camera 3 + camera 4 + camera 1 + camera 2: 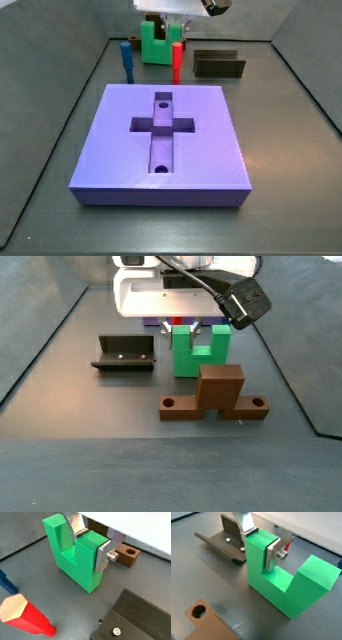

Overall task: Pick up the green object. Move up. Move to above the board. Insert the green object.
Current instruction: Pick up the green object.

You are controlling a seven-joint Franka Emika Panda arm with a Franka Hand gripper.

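Observation:
The green object point(73, 562) is a bright green U-shaped piece standing on the dark floor with its prongs up. It shows in both wrist views point(281, 579) and both side views point(158, 48) point(198, 353). My gripper point(90, 544) comes down from above and is shut on one prong, with a silver finger plate flat on each side point(259, 546). In the side views the gripper point(195, 326) hangs over the piece point(166, 28). The purple board point(201, 130), with its cross-shaped recess and two round holes, lies nearer the camera than the piece.
A brown block point(214, 393) stands by the green piece and shows in both wrist views point(127, 556) point(208, 619). The dark fixture point(123, 354) point(218, 64) point(224, 543) is to one side. A red peg point(177, 60) point(27, 614) and a blue peg point(127, 62) stand close by.

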